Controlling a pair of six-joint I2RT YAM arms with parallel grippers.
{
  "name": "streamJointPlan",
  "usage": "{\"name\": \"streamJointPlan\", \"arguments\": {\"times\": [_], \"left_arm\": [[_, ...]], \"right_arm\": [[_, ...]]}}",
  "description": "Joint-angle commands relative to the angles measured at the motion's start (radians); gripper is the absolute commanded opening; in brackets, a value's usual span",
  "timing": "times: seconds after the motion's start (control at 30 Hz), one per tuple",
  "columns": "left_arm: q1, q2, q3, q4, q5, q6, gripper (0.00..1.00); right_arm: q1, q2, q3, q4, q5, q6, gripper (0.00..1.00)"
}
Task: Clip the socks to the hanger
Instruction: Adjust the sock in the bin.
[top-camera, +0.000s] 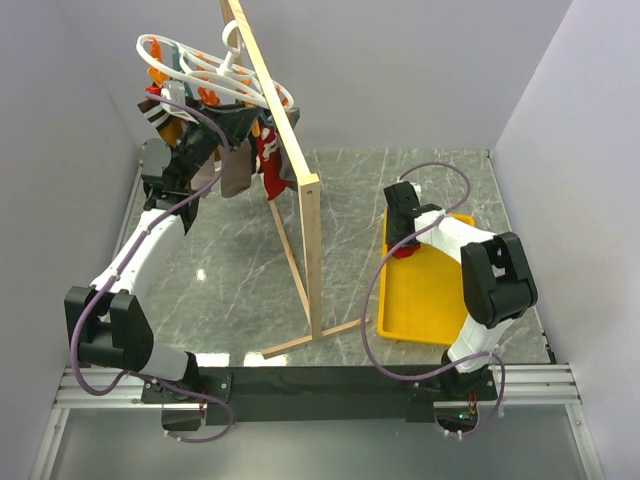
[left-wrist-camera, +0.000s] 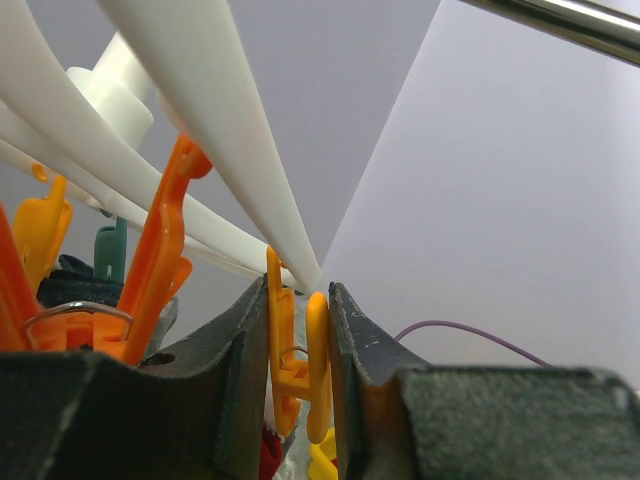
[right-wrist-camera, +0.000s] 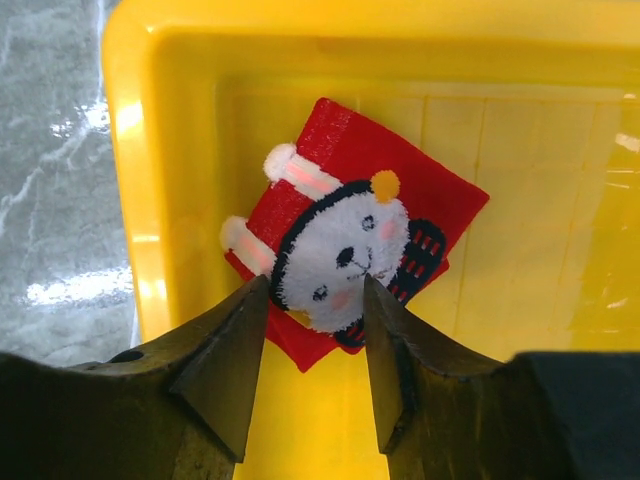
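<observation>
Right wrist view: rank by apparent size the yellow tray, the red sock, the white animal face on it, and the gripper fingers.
1. yellow tray, running off the frame.
2. red sock.
3. white animal face.
Unranked: right gripper's fingers. Each looks roughly sock-sized, but they sit right at the lens.

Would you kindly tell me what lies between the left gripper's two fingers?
An orange clip of the hanger, pinched by the left gripper; the left wrist view shows it.
</observation>
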Motion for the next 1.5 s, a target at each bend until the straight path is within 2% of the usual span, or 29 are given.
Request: {"name": "streamJointPlan", "arguments": {"times": [0.0, 0.1, 0.23, 0.3, 0.33, 0.43, 0.5, 0.7, 0.9, 1.1, 1.17, 1.2, 1.23, 1.47], "left_arm": [[0.013, -0.031, 0.036, 0.048, 0.006, 0.019, 0.16], [0.018, -0.029, 0.041, 0.046, 0.008, 0.021, 0.16], [0.019, -0.029, 0.041, 0.048, 0.008, 0.019, 0.16], [0.021, -0.029, 0.041, 0.051, 0.008, 0.017, 0.16], [0.021, -0.029, 0.041, 0.051, 0.006, 0.017, 0.16], [0.022, -0.032, 0.038, 0.054, 0.008, 0.014, 0.16], [0.021, -0.034, 0.037, 0.055, 0.008, 0.013, 0.16], [0.022, -0.039, 0.027, 0.072, 0.013, -0.007, 0.16], [0.022, -0.055, 0.014, 0.068, 0.011, -0.002, 0.16], [0.022, -0.063, 0.006, 0.066, 0.014, -0.009, 0.16], [0.022, -0.063, 0.004, 0.062, 0.017, -0.004, 0.16], [0.022, -0.063, 0.004, 0.060, 0.016, -0.004, 0.16], [0.022, -0.066, 0.003, 0.060, 0.016, -0.003, 0.16], [0.022, -0.068, -0.005, 0.057, 0.013, 0.001, 0.16]], "right_arm": [[0.004, 0.033, 0.030, 0.006, 0.014, -0.021, 0.53], [0.004, 0.053, 0.030, 0.005, 0.006, -0.020, 0.58], [0.002, 0.060, 0.029, 0.000, 0.001, -0.014, 0.58], [0.001, 0.047, 0.022, 0.003, 0.018, -0.010, 0.37], [0.002, 0.037, 0.015, 0.002, 0.024, -0.009, 0.22], [-0.004, -0.016, 0.000, -0.012, 0.023, 0.003, 0.06], [-0.007, -0.088, -0.017, -0.008, -0.015, 0.012, 0.00], [-0.018, -0.346, -0.152, 0.058, -0.185, 0.046, 0.00], [-0.016, -0.596, -0.298, 0.193, -0.408, -0.023, 0.00], [-0.016, -0.561, -0.274, 0.025, -0.301, -0.014, 0.00], [-0.018, -0.559, -0.295, 0.015, -0.351, -0.020, 0.00], [-0.016, -0.556, -0.307, 0.021, -0.446, -0.029, 0.00], [-0.012, -0.552, -0.323, 0.017, -0.474, -0.027, 0.00], [-0.021, -0.538, -0.346, -0.058, -0.511, 0.057, 0.00]]}}
